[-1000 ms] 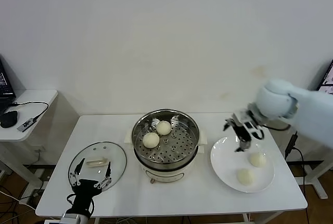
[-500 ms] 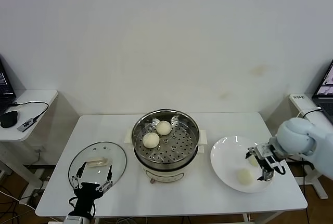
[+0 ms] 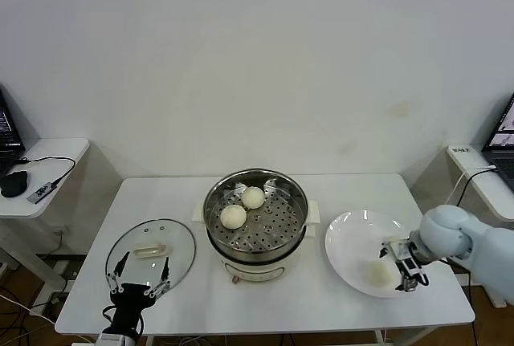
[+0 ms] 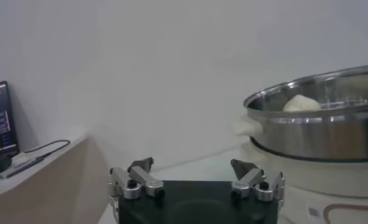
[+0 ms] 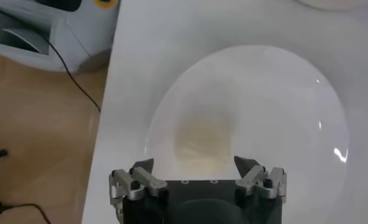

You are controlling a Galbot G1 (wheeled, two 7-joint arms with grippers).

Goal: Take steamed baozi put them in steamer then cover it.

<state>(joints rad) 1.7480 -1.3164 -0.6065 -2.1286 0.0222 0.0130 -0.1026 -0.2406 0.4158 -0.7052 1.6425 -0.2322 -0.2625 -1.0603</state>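
Observation:
The steamer [image 3: 255, 219] stands mid-table with two baozi [image 3: 233, 216] [image 3: 253, 197] on its perforated tray; it also shows in the left wrist view [image 4: 318, 122] with one baozi [image 4: 301, 103]. The white plate [image 3: 353, 238] lies to the right with one baozi [image 3: 377, 272] in view; another is hidden behind my right gripper [image 3: 404, 266]. In the right wrist view that gripper [image 5: 199, 164] is open, low over the plate [image 5: 281, 91], with a baozi [image 5: 202, 140] just ahead between its fingertips. The glass cover [image 3: 150, 251] lies flat at the left. My left gripper [image 3: 138, 288] [image 4: 196, 165] waits open by it.
A side table [image 3: 48, 153] with a laptop, mouse and cable stands at the far left. Another desk [image 3: 482, 177] stands at the far right. A white device [image 5: 38, 30] and cables lie on the floor in front of the table.
My right gripper has moved from above the plate's far rim to the plate's right side and come down low at a baozi. The left arm has not moved.

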